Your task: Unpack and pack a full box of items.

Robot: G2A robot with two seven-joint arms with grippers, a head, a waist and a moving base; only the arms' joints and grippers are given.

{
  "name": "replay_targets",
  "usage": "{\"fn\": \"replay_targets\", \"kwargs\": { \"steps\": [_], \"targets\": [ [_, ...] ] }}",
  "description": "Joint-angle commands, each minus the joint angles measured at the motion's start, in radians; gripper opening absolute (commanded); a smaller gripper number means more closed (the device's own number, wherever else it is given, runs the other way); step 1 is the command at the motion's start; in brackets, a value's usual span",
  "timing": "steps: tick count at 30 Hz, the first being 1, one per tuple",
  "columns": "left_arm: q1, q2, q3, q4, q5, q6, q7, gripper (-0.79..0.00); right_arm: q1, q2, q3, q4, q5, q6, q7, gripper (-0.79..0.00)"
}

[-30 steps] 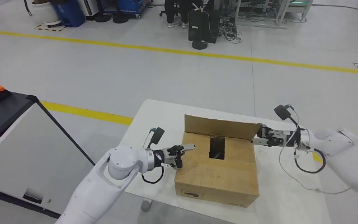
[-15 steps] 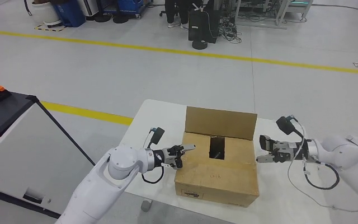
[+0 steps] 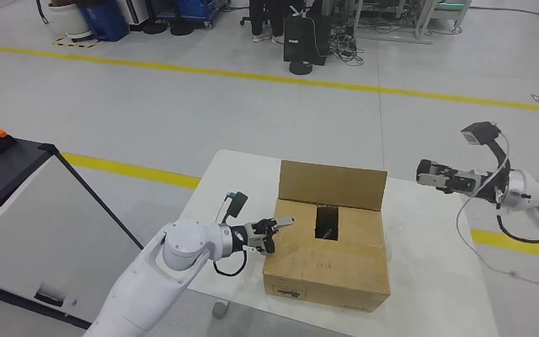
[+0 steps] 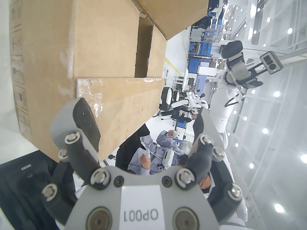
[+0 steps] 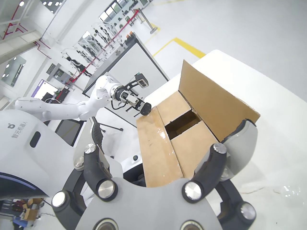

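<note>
Cardboard box [image 3: 328, 257], left hand [image 3: 279, 232] spread wide at its corner, right hand [image 3: 421, 173] spread too, empty, well apart.

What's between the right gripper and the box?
Nothing stands there: only bare table lies between the open right gripper and the box, as the top view shows.

Bright, even light from ceiling lamps [image 4: 277, 94]. Tape [image 4: 96, 89] on the 6 o'clock flap of the box [image 3: 328, 261] glints. Wrist views bow at the edges.
</note>
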Motion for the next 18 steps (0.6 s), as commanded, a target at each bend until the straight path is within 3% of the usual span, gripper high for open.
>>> {"fn": "replay_targets", "kwargs": {
  "steps": [1,3,6,18],
  "targets": [
    [0.000,0.000,0.000,0.000,0.000,0.000,0.000,0.000,0.047,-0.022,0.002,-0.010,-0.096,0.088,-0.008,0.000],
    [0.000,0.000,0.000,0.000,0.000,0.000,0.000,0.000,0.084,-0.046,0.002,-0.020,-0.187,0.140,-0.047,0.000],
    [0.000,0.000,0.000,0.000,0.000,0.000,0.000,0.000,0.123,-0.087,-0.026,-0.029,-0.216,0.247,0.038,0.000],
    [0.000,0.000,0.000,0.000,0.000,0.000,0.000,0.000,0.123,-0.087,-0.026,-0.029,-0.216,0.247,0.038,0.000]
  ]
}}
